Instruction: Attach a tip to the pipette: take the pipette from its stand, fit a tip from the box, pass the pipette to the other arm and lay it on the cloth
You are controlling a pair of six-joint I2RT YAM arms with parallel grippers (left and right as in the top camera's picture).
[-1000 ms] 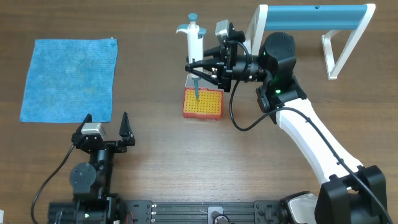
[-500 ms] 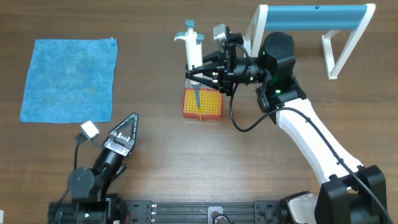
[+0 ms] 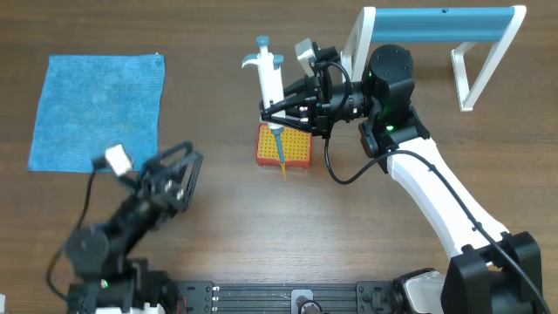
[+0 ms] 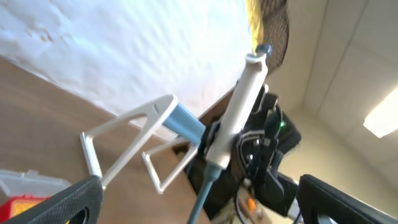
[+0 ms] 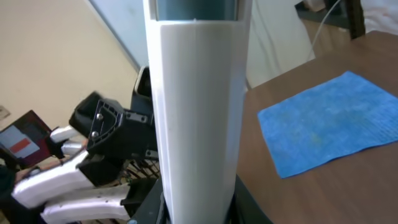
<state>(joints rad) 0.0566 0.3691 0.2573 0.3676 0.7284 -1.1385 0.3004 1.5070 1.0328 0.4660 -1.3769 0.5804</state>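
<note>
A brown wooden table (image 3: 288,227) lay beneath everything, and a long ceiling light (image 4: 380,115) glowed overhead.

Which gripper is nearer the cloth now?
Left. The left gripper is just off the cloth's near right corner; the right gripper holds the pipette near the tip box, well away.

- pipette (image 3: 271,83): white body, blue top, teal shaft, yellow tip (image 3: 282,166)
- tip box (image 3: 296,151): red w/ yellow dot grid
- cloth (image 3: 96,112): plain blue
- bench (image 3: 261,235): brown wood grain
- stand (image 3: 440,22): white legs, blue bar
</note>
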